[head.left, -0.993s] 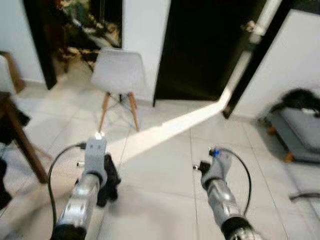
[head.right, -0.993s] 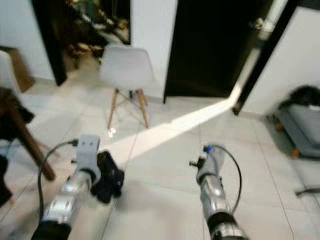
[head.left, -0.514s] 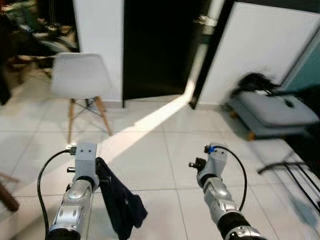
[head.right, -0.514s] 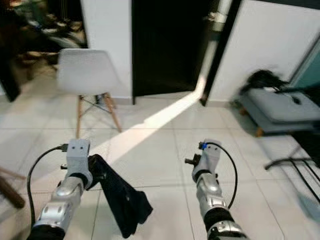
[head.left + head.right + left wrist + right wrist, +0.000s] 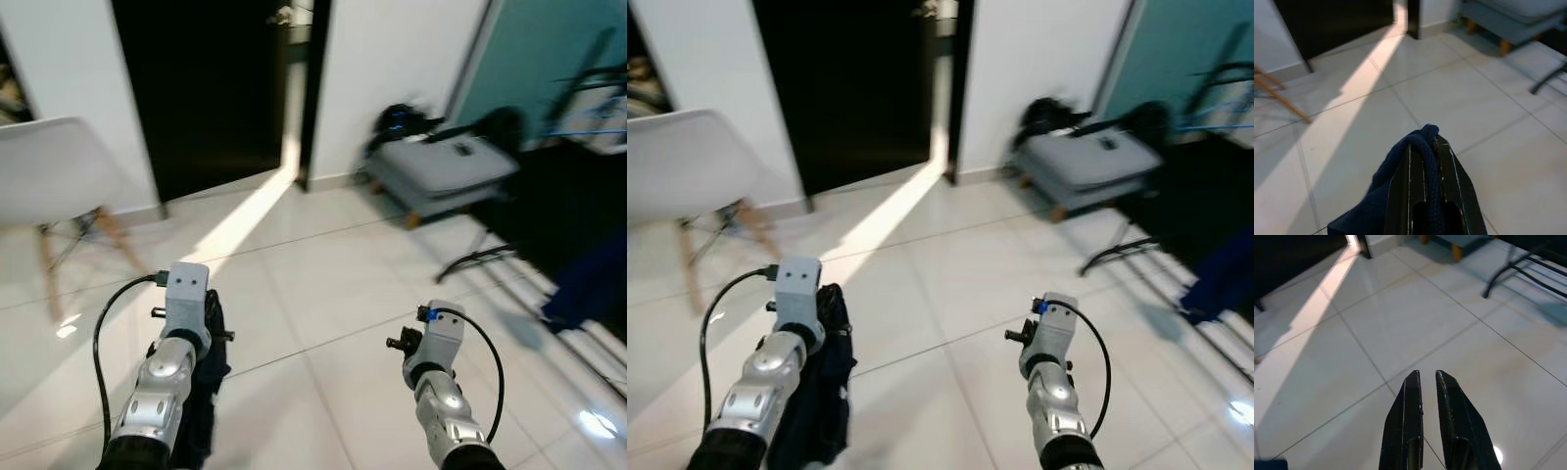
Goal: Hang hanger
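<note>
- Hanger itself cannot be made out; what shows is a dark navy garment (image 5: 1418, 161) pinched in the left gripper (image 5: 1425, 147), its folded edge wrapped over the tips of the black fingers (image 5: 1447, 169).
- Left jaws are closed on that garment, and the cloth hangs down beside the left silver arm (image 5: 162, 392), above the floor.
- Right gripper (image 5: 1424, 379) is held out over the pale tiled floor (image 5: 1400, 323), its jaws nearly together with a thin gap between them and nothing in them.
- Right arm (image 5: 441, 411) reaches forward at about the same height as the left, the two well apart.
- Ahead is a dark open doorway (image 5: 211, 88), with a band of sunlight running from it across the tiles towards the robot.
- White chair with wooden legs (image 5: 44, 181) stands by the wall on the left.
- Grey low bench (image 5: 446, 171) sits against the white wall on the right, with dark things lying on it, blurred.
- Black metal rack (image 5: 490, 259) stands on the far right, with a blue cloth (image 5: 588, 284) hanging by it.
</note>
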`<state>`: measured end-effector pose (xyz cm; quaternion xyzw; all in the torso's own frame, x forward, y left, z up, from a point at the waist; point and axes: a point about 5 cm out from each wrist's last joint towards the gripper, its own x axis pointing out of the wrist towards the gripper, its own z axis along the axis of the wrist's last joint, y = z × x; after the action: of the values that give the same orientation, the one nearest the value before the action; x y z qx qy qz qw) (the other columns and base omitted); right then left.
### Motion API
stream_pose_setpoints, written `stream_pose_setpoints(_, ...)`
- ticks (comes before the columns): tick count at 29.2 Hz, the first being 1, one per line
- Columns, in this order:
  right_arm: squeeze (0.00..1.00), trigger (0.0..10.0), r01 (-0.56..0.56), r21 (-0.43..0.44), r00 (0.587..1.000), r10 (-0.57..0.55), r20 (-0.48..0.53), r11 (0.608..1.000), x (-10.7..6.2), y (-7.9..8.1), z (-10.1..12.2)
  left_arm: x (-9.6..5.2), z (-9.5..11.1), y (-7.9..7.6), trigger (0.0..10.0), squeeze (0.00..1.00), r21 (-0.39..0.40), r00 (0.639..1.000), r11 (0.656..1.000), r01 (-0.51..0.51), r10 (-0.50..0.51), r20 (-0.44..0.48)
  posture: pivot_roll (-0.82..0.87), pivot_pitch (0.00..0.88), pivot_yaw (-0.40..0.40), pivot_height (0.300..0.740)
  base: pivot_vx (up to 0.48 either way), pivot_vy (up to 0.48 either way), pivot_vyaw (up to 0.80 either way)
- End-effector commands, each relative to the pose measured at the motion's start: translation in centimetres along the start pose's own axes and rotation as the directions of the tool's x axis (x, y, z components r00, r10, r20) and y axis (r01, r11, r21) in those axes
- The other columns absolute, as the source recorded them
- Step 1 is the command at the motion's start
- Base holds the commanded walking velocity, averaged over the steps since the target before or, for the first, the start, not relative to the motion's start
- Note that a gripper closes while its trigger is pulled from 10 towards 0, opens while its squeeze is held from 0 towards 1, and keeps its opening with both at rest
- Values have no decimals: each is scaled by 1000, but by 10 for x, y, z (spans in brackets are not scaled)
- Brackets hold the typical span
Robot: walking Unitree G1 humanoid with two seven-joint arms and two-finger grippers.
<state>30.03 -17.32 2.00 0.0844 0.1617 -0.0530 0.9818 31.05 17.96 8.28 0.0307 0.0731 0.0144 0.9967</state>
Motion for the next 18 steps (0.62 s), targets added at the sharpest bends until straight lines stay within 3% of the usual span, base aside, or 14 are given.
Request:
stream_pose_setpoints(1, 0, 10000, -70, -4, 997, 70, 32, 998, 5, 13, 9, -3, 2, 3, 10000, 0, -20, 1000, 1000, -18, 18, 24, -6, 31, -64, 740, 0, 0, 0)
stream_pose_setpoints(8, 0, 10000, -201, -51, 973, 205, 107, 978, 8, 38, 27, -8, -1, 4, 10000, 0, -66, 999, 998, -6, 8, 34, -8, 21, -74, 740, 0, 0, 0)
stream_pose_setpoints(18, 0, 10000, -213, -52, 971, 217, 100, 976, 5, 36, 22, -8, 2, -1, 10000, 0, -77, 999, 997, 16, -12, 51, -14, 28, -71, 740, 233, 0, 0)
